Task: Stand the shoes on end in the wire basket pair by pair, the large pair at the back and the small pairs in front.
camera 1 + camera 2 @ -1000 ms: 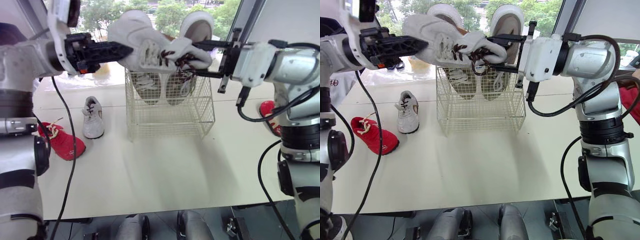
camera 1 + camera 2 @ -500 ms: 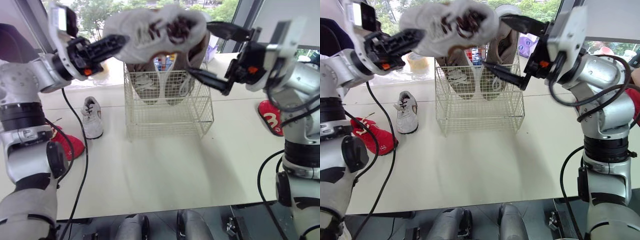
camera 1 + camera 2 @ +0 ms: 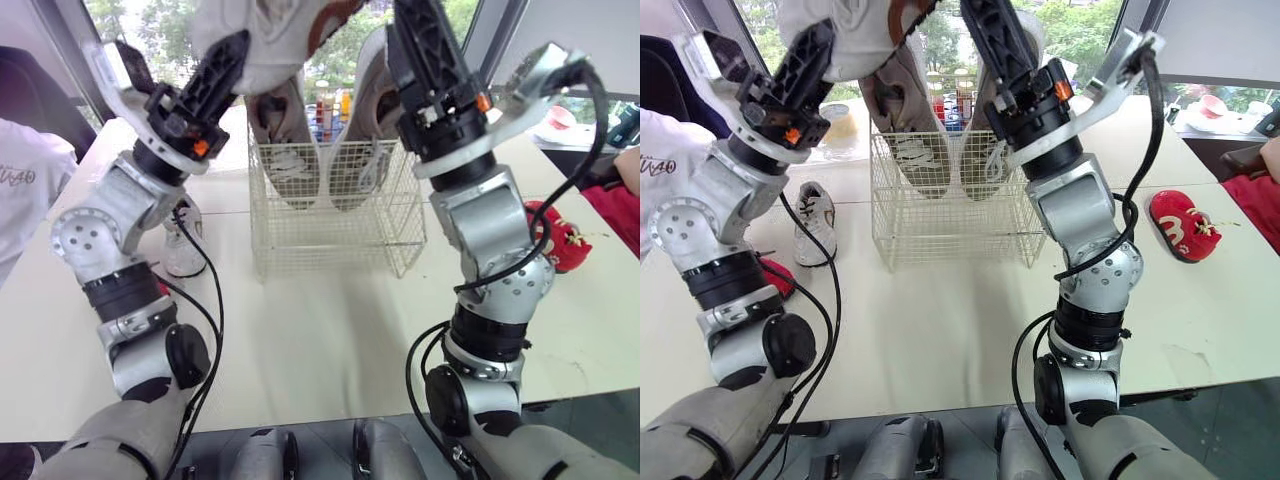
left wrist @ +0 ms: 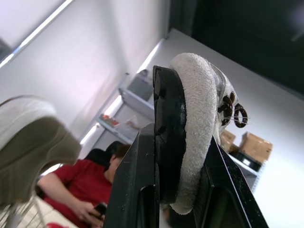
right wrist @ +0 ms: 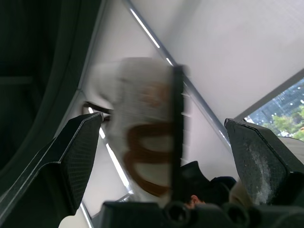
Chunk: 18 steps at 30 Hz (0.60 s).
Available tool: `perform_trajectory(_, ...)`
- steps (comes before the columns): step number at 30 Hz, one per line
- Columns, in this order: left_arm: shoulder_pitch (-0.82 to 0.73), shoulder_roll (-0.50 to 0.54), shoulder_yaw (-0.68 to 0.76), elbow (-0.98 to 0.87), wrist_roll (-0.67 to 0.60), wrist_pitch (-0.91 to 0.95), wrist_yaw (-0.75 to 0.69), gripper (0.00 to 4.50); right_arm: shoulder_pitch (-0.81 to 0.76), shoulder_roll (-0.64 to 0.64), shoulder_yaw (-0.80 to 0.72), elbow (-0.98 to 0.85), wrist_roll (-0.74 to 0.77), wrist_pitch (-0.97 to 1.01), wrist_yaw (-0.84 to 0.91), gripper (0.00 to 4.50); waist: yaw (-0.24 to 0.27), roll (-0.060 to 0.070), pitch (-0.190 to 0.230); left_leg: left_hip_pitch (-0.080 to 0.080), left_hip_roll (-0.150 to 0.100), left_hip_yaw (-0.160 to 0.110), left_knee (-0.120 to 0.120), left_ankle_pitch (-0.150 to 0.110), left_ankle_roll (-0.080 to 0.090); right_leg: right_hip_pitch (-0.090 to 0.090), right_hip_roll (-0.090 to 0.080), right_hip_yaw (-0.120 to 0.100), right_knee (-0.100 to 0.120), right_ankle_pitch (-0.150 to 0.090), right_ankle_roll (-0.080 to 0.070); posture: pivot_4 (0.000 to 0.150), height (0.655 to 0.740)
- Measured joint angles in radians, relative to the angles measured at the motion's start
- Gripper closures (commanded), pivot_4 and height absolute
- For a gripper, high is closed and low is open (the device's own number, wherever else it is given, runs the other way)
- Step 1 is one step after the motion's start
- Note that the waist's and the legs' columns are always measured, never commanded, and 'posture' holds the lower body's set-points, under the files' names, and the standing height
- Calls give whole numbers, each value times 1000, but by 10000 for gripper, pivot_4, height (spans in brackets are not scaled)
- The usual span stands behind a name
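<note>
A small white shoe with dark laces (image 3: 265,35) hangs high above the wire basket (image 3: 335,225). My left gripper (image 4: 190,156) is shut on its toe end. My right gripper (image 5: 164,123) is raised beside it, open wide, with the shoe (image 5: 147,137) beyond its fingers and untouched. Two large grey-white shoes (image 3: 290,150) (image 3: 372,120) stand on end at the back of the basket. Another small white shoe (image 3: 815,225) lies on the table left of the basket, partly behind my left arm. A red shoe (image 3: 1180,225) lies to the right, and a sliver of another red shoe (image 3: 775,275) shows at the left.
The basket's front half holds nothing. A person in a white shirt (image 3: 25,180) is at the far left and a person in red (image 3: 615,195) at the far right. Bottles (image 3: 330,110) stand behind the basket.
My right gripper opened and let go of the white shoe. Both grippers rose a little and turned upward, and the left gripper alone now carries the shoe up at the picture's top edge.
</note>
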Motion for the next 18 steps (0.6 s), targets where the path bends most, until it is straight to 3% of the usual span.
perform_trajectory(10,77,18,-107,-58,-23,-40,-4,42511,-21,17,49,23,-115,-52,1,619,0,0,0,0,0,0,0,-1,1,1,1,0,-1,0,0,1500,7400)
perform_trajectory(18,105,67,-121,-60,-39,-62,-20,42511,-32,7,19,21,-87,-51,-18,619,1,0,0,0,0,0,0,-1,3,1,1,0,-1,0,0,1500,7400)
